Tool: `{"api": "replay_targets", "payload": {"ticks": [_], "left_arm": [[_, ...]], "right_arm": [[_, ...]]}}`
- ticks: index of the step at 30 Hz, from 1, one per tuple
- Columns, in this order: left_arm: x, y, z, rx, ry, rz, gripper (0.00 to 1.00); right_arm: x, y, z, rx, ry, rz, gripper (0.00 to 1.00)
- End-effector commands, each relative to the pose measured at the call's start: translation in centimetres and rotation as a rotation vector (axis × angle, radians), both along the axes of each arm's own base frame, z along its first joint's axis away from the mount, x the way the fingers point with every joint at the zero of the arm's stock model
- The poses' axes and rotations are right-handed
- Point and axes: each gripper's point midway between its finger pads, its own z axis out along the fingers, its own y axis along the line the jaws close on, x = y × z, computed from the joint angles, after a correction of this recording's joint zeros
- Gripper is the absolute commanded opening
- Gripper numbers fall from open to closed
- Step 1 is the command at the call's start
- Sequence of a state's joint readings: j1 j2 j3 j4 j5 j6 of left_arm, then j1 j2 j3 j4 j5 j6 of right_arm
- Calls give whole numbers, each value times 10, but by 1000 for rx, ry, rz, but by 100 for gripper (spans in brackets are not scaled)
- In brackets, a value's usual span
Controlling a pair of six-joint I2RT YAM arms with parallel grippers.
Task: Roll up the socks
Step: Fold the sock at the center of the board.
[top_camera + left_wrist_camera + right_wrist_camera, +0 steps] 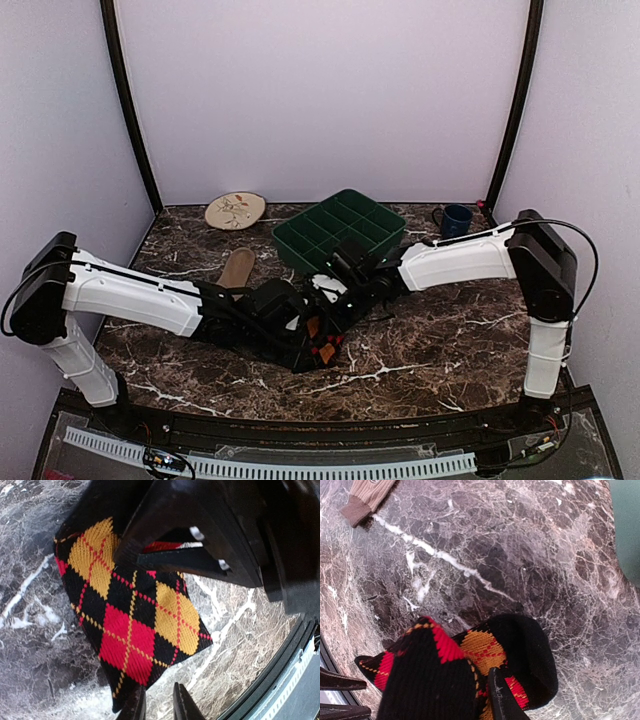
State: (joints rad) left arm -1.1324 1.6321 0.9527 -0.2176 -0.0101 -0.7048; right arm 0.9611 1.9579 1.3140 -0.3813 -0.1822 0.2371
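A dark marble table [450, 340] is seen from above, with both arms meeting at its near middle over the argyle sock [135, 620]. A green divided tray [340, 232] sits just beyond. The tan sock [237, 268] lies flat to the left, apart and not yet rolled. The left gripper [157, 707] is held at the argyle sock's flat corner, tips narrowly parted with bare marble between them. The right gripper [326, 318] is set on the folded end; whether it pinches cannot be told. For a tight roll, the flat end is best pinned while the fold is turned evenly toward it. The fold's thick hump is shown only by the right wrist view, the flat diamond panel only by the left wrist view, and the tan sock's whole length only from above.
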Motion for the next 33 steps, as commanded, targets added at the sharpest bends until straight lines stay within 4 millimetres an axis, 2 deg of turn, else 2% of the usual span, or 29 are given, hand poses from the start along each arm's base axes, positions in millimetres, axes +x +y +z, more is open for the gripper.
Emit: {"api": "replay_targets", "payload": {"ticks": [1, 8, 14, 21, 33], "left_arm": [[-1, 7, -1, 20, -26, 27, 23], [8, 14, -4, 25, -78, 83, 23], [12, 10, -4, 13, -96, 93, 23], [3, 2, -14, 5, -47, 71, 22], [-4, 4, -22, 22, -27, 80, 22]], "right_arm": [[1, -2, -2, 10, 7, -21, 17], [-4, -6, -9, 3, 25, -26, 18], [-4, -6, -12, 4, 27, -27, 19], [-2, -8, -10, -2, 14, -31, 25], [4, -9, 2, 7, -21, -41, 32]]}}
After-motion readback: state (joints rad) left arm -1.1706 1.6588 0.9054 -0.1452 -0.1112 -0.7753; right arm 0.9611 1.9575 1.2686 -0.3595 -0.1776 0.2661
